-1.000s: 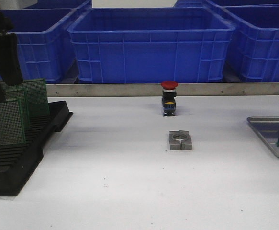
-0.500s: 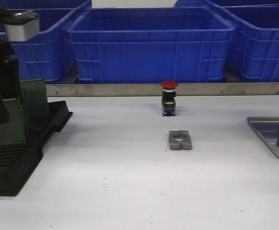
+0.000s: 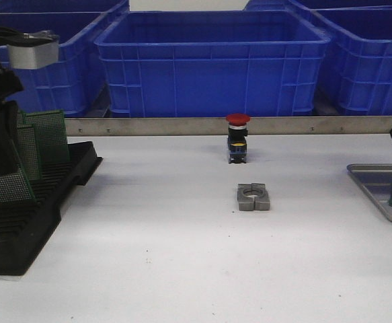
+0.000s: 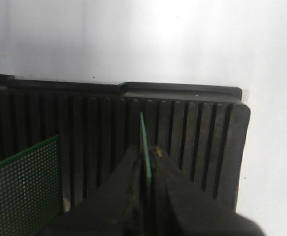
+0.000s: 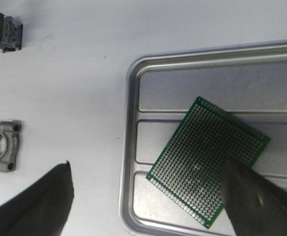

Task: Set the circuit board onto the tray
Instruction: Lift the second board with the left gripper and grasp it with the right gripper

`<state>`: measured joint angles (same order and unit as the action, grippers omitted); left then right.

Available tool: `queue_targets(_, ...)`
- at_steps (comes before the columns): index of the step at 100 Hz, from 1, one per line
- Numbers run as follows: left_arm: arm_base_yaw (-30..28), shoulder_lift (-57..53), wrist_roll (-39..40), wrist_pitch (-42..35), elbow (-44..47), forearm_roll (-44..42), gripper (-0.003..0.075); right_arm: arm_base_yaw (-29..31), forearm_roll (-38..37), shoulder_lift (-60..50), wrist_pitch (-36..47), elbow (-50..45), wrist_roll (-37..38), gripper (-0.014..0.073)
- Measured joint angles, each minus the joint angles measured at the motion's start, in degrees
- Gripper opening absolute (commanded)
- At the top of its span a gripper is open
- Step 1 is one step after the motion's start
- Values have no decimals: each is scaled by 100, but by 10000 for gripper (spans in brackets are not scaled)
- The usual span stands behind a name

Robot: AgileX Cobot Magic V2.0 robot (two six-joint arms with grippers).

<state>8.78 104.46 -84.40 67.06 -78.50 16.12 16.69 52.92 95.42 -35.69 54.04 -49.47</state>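
At the far left, your left gripper (image 4: pixel 145 189) is clamped edge-on along the thin green circuit board (image 3: pixel 4 180) it holds upright over the black slotted rack (image 3: pixel 21 229). The wrist view shows that board (image 4: pixel 143 142) seen edge-on between the fingers, lined up with the rack's grooves, which keeps it clear of the slot walls. Two more boards (image 3: pixel 44 138) stand upright in the rack just behind it. Moving right, a red-capped push button (image 3: pixel 237 138) and a grey split clamp block (image 3: pixel 253 198) sit on the white table (image 3: pixel 169 242), between the rack and the tray (image 3: pixel 374 192), so plan your carry above them. At the far right, another green board (image 5: pixel 208 167) already lies flat in the tray, and your right gripper (image 5: pixel 148 196) hovers above it with fingers spread apart, holding nothing.
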Motion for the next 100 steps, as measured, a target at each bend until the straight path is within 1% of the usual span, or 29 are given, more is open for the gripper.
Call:
queue_targets(13, 0, 0, 11, 202, -400, 22, -20, 0, -12, -181, -155, 0, -417, 623)
queue_targets(22, 25, -13, 35, 223, -666, 281, -20, -14, -23, -420, -284, 0, -824, 623)
queue_targets(33, 78, -49, 35, 250, -857, 1014, -20, -135, -30, -754, -388, 0, -1346, 623)
queue_targets(38, 146, -49, 35, 250, -880, 1508, -20, -247, -30, -905, -424, 0, -1610, 623)
queue_targets(49, 355, -49, 35, 260, -892, 2384, -20, -613, -35, -1200, -584, 0, -2229, 623)
queue_targets(63, 698, -49, 45, 260, -892, 3059, -20, -1209, -48, -1371, -913, 0, -2931, 623)
queue_targets(74, 1005, -49, 45, 260, -892, 3256, -20, -1725, -58, -1388, -1152, 0, -3260, 623)
queue_targets(100, 1690, -49, 45, 260, -892, 3339, -20, -2699, -21, -1388, -1211, 0, -3698, 623)
